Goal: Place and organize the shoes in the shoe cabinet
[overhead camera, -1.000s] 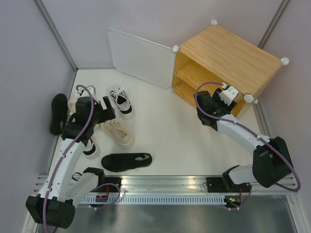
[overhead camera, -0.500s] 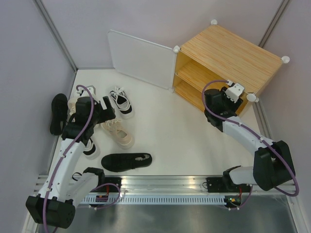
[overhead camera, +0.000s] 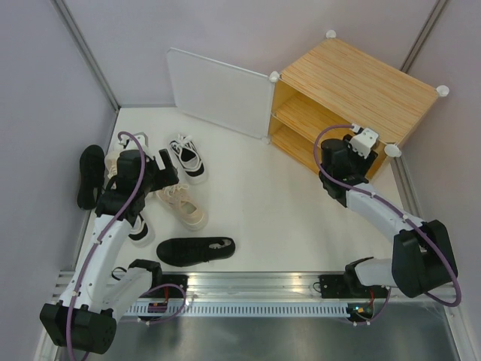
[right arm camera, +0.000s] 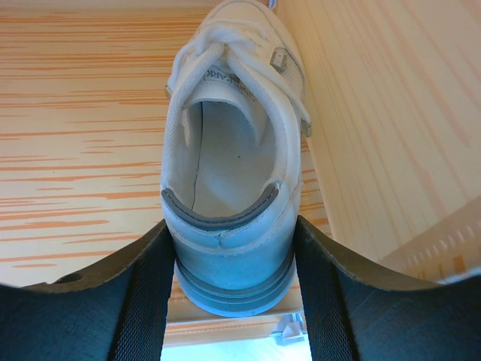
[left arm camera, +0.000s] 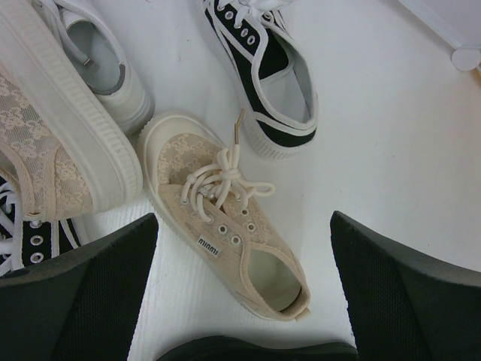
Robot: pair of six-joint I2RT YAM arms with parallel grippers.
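My right gripper (right arm camera: 229, 252) is shut on the heel of a white sneaker (right arm camera: 225, 150). The sneaker rests on a wooden shelf (right arm camera: 75, 113) inside the shoe cabinet (overhead camera: 353, 83), close to its right wall. In the top view the right gripper (overhead camera: 355, 150) is at the cabinet's open front and the sneaker is hidden. My left gripper (left arm camera: 244, 248) is open, hovering over a cream lace-up shoe (left arm camera: 218, 218). A white shoe with black trim (left arm camera: 263, 75) lies beyond it. A black shoe (overhead camera: 195, 250) lies near the front.
The cabinet's white door (overhead camera: 218, 90) stands open to the left. More shoes cluster at the left: a white sneaker (left arm camera: 90, 68), a second cream shoe (left arm camera: 52, 158) and a black shoe (overhead camera: 90, 174) by the left wall.
My right gripper has moved right and further into the cabinet with the white sneaker. The left arm and the floor shoes have not moved.
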